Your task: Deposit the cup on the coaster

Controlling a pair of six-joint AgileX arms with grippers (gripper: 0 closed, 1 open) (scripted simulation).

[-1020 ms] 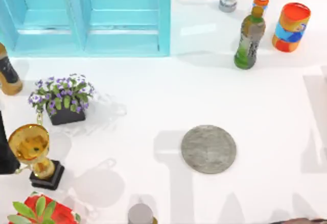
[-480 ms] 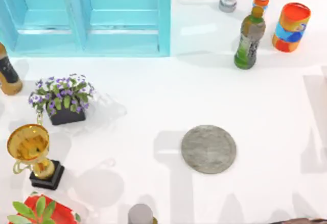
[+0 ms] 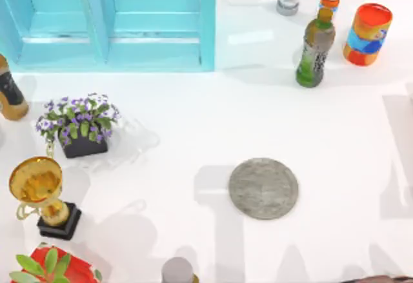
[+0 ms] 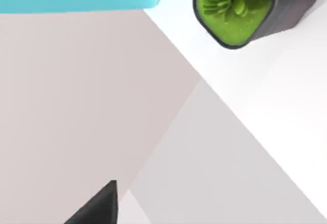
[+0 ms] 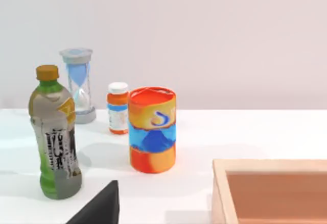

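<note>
Left arm gone from beside trophy [image 3: 40, 196], left jaws pulled back off surface. Cup [image 3: 134, 142] unheld, well apart from jaws. Coaster [image 3: 263, 188] bare, so grasp not yet made. Right arm parked. Cannot tell state of either jaws.

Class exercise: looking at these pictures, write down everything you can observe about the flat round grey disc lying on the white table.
The flat round grey disc, the coaster, has a mottled, stone-like surface of lighter and darker grey patches. It looks thin and lies flat on the white table, a little right of the middle in the top view and toward the near edge. Nothing stands on it or touches it; its whole top face is bare. The green drink bottle stands well beyond it.
</note>
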